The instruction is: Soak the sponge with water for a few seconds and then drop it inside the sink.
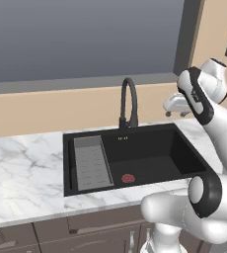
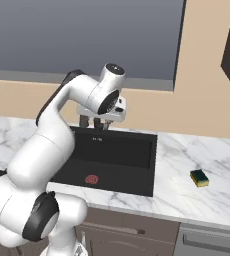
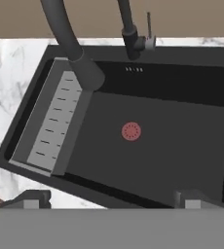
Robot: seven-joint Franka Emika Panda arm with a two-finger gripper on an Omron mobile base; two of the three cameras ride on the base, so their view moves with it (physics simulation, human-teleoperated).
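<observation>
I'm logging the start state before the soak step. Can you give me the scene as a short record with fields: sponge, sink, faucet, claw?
sponge: yellow block with green top, lying on the marble counter to the right of the sink, apart from it
sink: black recessed basin, red round drain, grey ribbed tray along its left side
faucet: black arched spout at the back rim; no water stream visible
claw: open, holding nothing, poised above the front of the basin, far from the sponge
task progress: sponge not yet picked up

Marble counter (image 1: 21, 168), beige wall (image 2: 202, 90), grey window (image 1: 81, 37)
</observation>
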